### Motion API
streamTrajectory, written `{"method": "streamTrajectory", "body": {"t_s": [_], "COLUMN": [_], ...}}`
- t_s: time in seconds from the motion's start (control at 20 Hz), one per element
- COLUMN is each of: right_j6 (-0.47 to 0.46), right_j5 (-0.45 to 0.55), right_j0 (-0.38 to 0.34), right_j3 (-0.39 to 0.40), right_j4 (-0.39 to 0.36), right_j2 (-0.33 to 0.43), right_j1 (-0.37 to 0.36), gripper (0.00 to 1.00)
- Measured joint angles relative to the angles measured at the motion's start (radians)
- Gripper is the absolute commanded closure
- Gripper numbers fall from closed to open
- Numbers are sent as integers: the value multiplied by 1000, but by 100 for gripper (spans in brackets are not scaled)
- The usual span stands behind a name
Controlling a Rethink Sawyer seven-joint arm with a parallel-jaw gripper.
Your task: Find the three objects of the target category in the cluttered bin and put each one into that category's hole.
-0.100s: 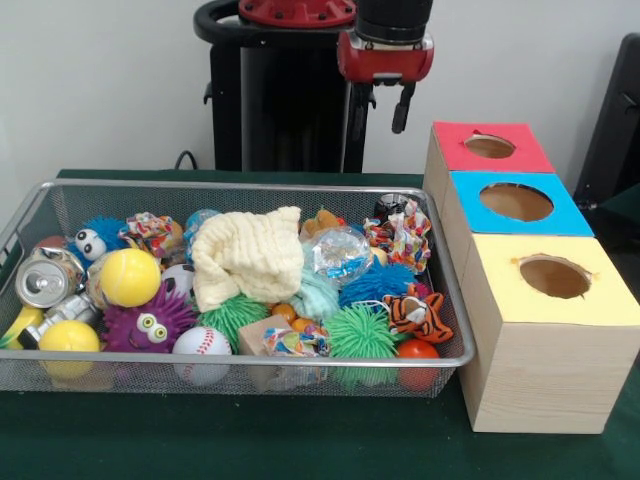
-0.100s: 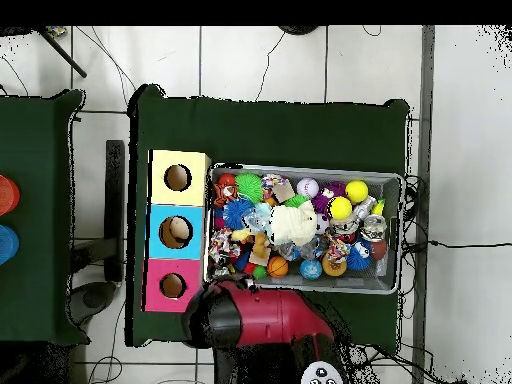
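Gripper [image 1: 383, 108]: jaws parted, empty, raised above the bin's far rim.
Wire bin [image 1: 452, 300]: full of mixed toys; cream cloth [image 1: 247, 255] on top at centre.
Balls in bin: two yellow balls [image 1: 129, 277], one baseball [image 1: 201, 342], two green spiky balls [image 1: 360, 331].
Other contents: one purple spiky toy [image 1: 148, 322], one tiger toy [image 1: 419, 313], one can [image 1: 46, 281].
Hole boxes: three in a row beside the bin, red box [image 1: 487, 146], blue box [image 1: 517, 203], yellow box [image 1: 553, 279], one round hole each, nothing seen inside.

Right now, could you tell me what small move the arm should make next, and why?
Probably lower the claw forward into the wire bin. It hangs empty above the bin's far rim, holding nothing, while the cream cloth covers toys mid-bin, and all three box holes look empty.
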Motion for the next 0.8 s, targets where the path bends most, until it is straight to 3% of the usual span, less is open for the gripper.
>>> {"method": "streamTrajectory", "body": {"t_s": [0.8], "right_j6": [0], "right_j5": [-15], "right_j0": [22], "right_j3": [-16], "right_j4": [-54], "right_j2": [1], "right_j1": [87], "gripper": [0]}}
